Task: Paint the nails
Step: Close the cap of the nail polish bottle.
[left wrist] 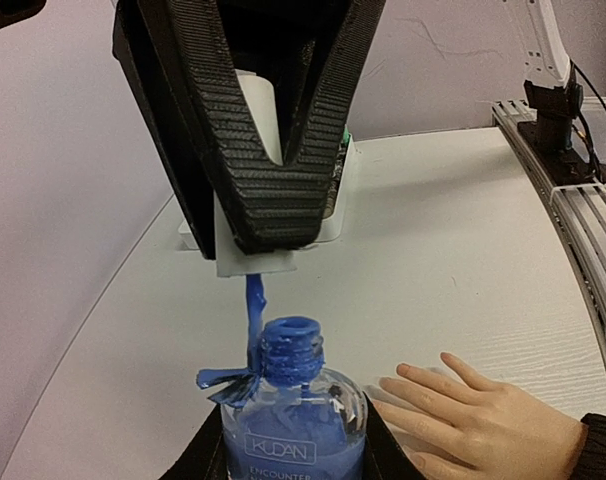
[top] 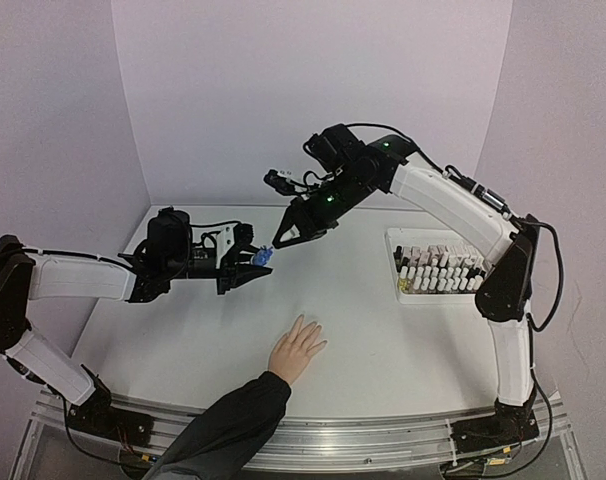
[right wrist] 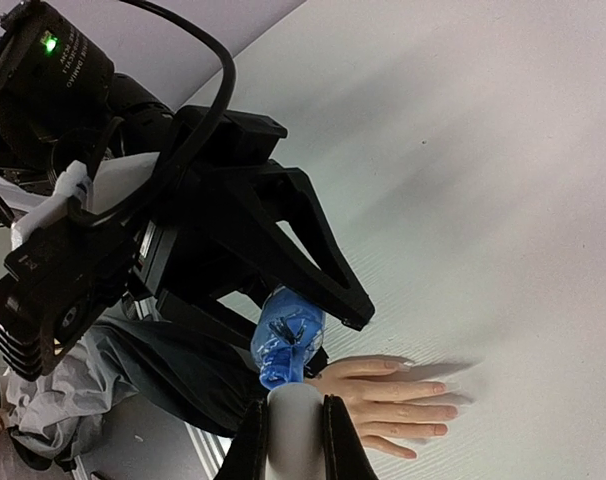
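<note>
Top external, near centre: spotting a pale hand (top: 296, 347) flat on the matte white table (top: 383, 330), dark sleeve, with tiny bare pinkish nails (right wrist: 446, 386). Farther back, finding the left gripper (top: 258, 258) clamped round a clear glass bottle (left wrist: 293, 420) of blue polish, neck smeared. Just above, catching the right gripper (top: 279, 240) pinched tight on a white cap (left wrist: 258, 110), blue-coated brush (left wrist: 253, 310) just beside the neck. Far right, noting a tray (top: 438, 270) of small bottles.

"KUDAN", "ENCOUNTER" on blue bottle (left wrist: 295, 440)
</note>
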`<state>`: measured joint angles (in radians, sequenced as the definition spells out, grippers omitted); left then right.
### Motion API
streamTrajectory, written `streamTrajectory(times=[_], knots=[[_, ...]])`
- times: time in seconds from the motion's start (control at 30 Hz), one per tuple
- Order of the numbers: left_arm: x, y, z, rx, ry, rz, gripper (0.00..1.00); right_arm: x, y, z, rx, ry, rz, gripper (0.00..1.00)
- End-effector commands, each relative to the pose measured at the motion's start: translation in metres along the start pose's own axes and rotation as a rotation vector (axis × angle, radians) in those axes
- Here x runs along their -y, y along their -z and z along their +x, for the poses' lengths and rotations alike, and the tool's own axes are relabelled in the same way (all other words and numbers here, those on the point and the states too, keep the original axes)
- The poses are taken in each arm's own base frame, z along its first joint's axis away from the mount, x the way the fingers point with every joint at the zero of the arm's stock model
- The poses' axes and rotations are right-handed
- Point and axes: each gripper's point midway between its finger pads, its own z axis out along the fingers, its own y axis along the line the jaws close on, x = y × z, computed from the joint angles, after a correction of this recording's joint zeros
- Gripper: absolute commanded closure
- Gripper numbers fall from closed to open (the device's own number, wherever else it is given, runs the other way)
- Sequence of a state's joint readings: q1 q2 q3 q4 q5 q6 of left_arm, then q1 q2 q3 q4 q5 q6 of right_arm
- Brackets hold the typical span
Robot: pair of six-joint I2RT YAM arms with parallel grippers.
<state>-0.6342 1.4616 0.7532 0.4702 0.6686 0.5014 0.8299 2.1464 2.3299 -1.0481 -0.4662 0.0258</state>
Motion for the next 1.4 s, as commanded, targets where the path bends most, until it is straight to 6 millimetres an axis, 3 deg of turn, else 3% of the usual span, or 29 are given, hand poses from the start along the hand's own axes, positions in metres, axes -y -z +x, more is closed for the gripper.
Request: streamTrajectory(times=[0.0, 0.17, 0.27, 0.63, 1.37], knots=[[-0.012, 0.001, -0.026, 0.062, -0.064, -0.034, 1.0, -0.019, 0.032, -0.016, 0.072, 0.046, 0.005, 1.0], [-0.012, 0.002, -0.027, 0.063, -0.069, -0.037, 1.0, -0.036, 0.058, -0.023, 0.127, 0.075, -0.001, 1.0], [-0.012, 0.002, -0.026, 0.061, -0.074, -0.038, 1.0, -0.04, 0.062, -0.02, 0.125, 0.064, -0.01, 1.0], [-0.013, 0.002, -0.029, 0.064, -0.093, -0.041, 1.0, -0.027, 0.046, 0.0, 0.053, 0.024, 0.008, 1.0], [-0.014, 0.001, -0.031, 0.069, -0.123, -0.036, 1.0, -0.015, 0.023, -0.001, 0.012, 0.002, -0.004, 1.0]])
